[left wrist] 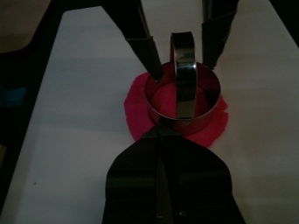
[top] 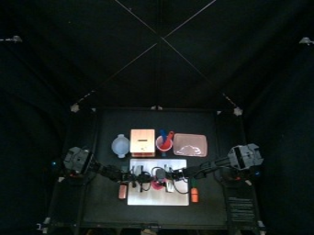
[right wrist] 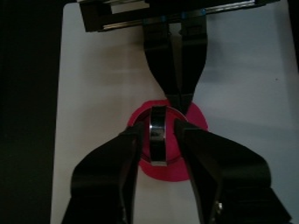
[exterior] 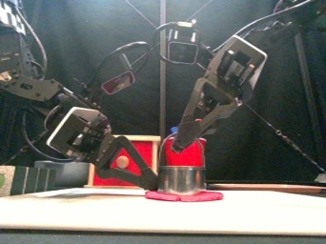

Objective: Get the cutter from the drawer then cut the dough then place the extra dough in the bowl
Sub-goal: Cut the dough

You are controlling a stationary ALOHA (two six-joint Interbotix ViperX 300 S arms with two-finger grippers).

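Note:
The round metal cutter (exterior: 182,179) stands on the flat pink dough (exterior: 182,196), which lies on the white cutting board (exterior: 76,205). My right gripper (right wrist: 163,131) comes down from above and is closing on the cutter (right wrist: 158,144) at its upright metal band handle (left wrist: 181,48). My left gripper (left wrist: 163,138) reaches in low from the left. It is partly shut, its tips against the cutter's base (left wrist: 187,96) at the dough's edge (left wrist: 140,109). I cannot see anything between its jaws. In the top view both grippers meet over the board (top: 160,195).
Behind the board stand the wooden box (top: 147,140) with its red drawer front (exterior: 124,160), the blue-grey bowl (top: 120,145), the red cup (top: 163,138) and the pink tray (top: 192,143). Bare board lies in front of the dough.

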